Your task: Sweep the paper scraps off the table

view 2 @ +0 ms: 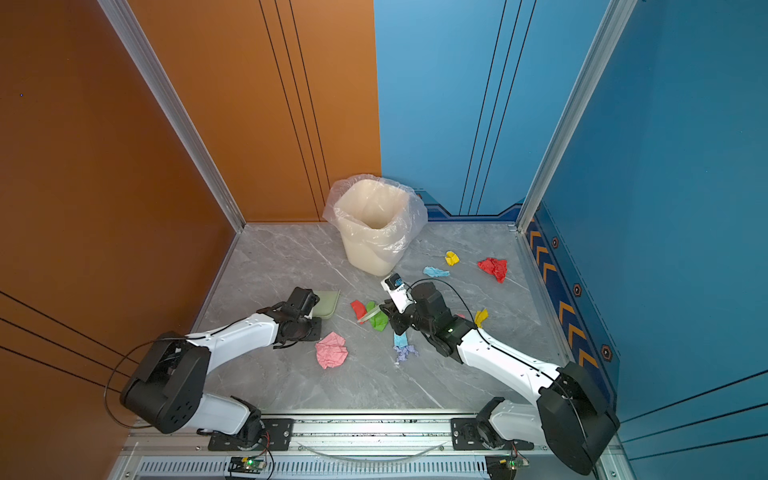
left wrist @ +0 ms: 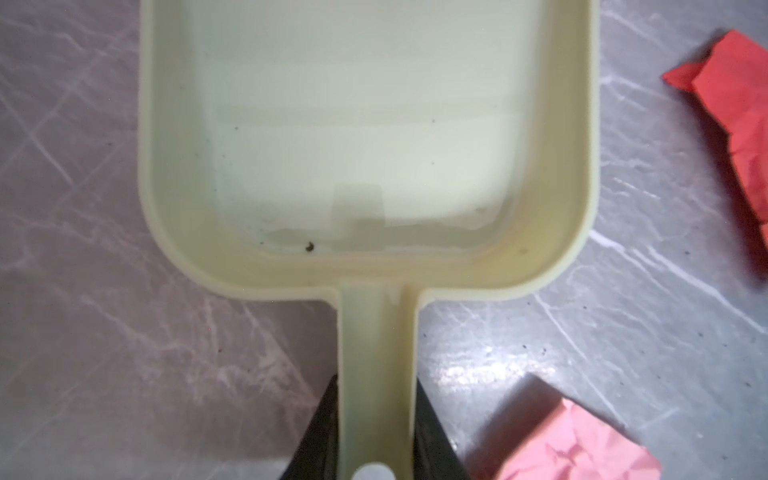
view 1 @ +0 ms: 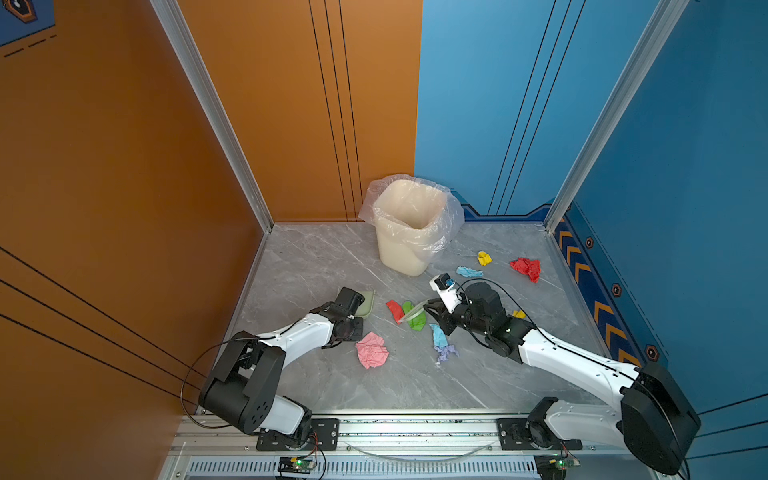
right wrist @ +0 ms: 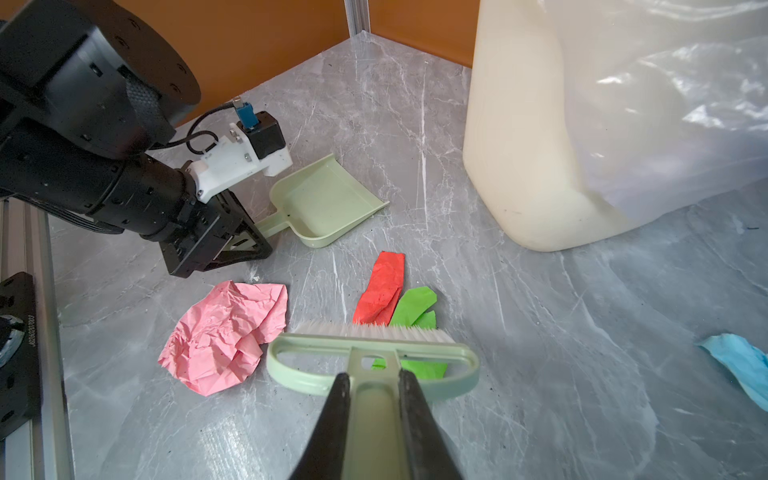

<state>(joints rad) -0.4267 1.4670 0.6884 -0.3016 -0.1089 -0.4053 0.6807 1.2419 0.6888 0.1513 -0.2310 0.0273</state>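
**Left wrist view.** Your left gripper (left wrist: 376, 386) is clamped on the handle of the dustpan (left wrist: 374, 145), which rests on the table (left wrist: 104, 332). A pink scrap (left wrist: 582, 449) lies just beside one finger, and a red scrap (left wrist: 735, 104) lies off the pan's side.

**Right wrist view.** Your right gripper (right wrist: 371, 380) grips the handle of the brush (right wrist: 316, 374). The bristles meet the red scrap and a green scrap (right wrist: 415, 305), directly ahead of the fingertips.

**Both top views.** Yellow, light blue and red paper scraps (view 1: 469, 272) lie beyond the right gripper, near the bin (view 1: 409, 224).
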